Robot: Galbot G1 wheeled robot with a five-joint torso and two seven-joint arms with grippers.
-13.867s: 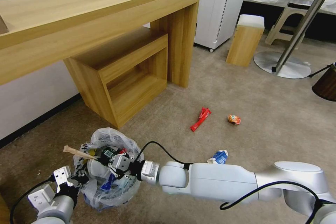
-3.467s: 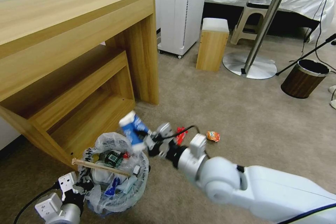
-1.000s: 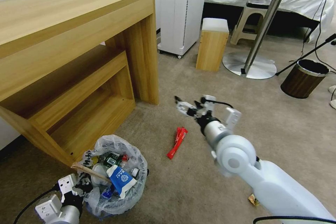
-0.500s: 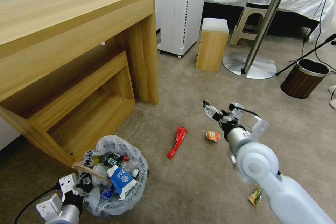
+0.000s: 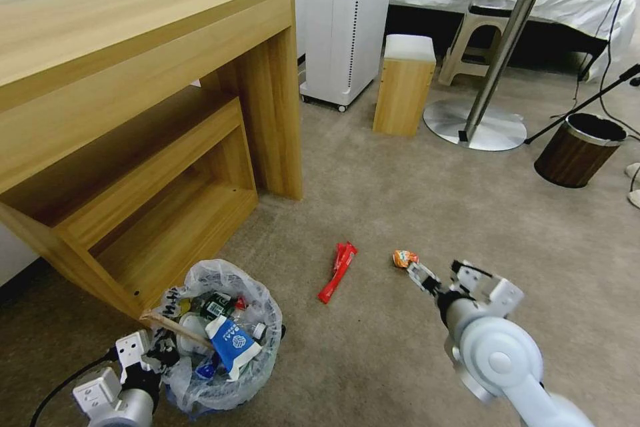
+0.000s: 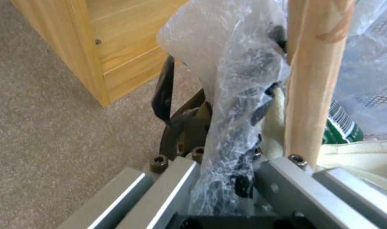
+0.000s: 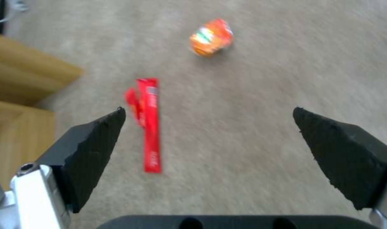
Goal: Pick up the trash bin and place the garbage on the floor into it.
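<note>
The trash bin (image 5: 257, 363), lined with crinkled clear plastic, stands on the carpet at the lower left. My left gripper (image 5: 152, 355) is shut on its near rim (image 6: 227, 165). Garbage inside it includes a blue-white carton (image 5: 230, 341), a green-labelled bottle (image 5: 213, 307) and a wooden stick (image 5: 167, 324), the stick (image 6: 314, 79) showing close in the left wrist view. On the floor lie a red wrapper (image 5: 338, 271) and an orange wrapper (image 5: 403, 257). My right gripper (image 5: 440, 273) hangs open just right of the orange wrapper. Between its spread fingers (image 7: 208, 111) I see the red wrapper (image 7: 149, 124) and orange wrapper (image 7: 211, 37).
A wooden desk (image 5: 167, 47) with a low shelf unit (image 5: 153, 200) stands left of the bin. Farther back are a white appliance (image 5: 347, 13), a wooden box stool (image 5: 403, 83), a round table's base (image 5: 477, 130) and a brown wood-grain bin (image 5: 577, 150).
My right gripper has let the carton drop into the bin, then swung right and come down low beside the orange wrapper. The left gripper and the bin have moved together across the floor, nearer the wrappers.
</note>
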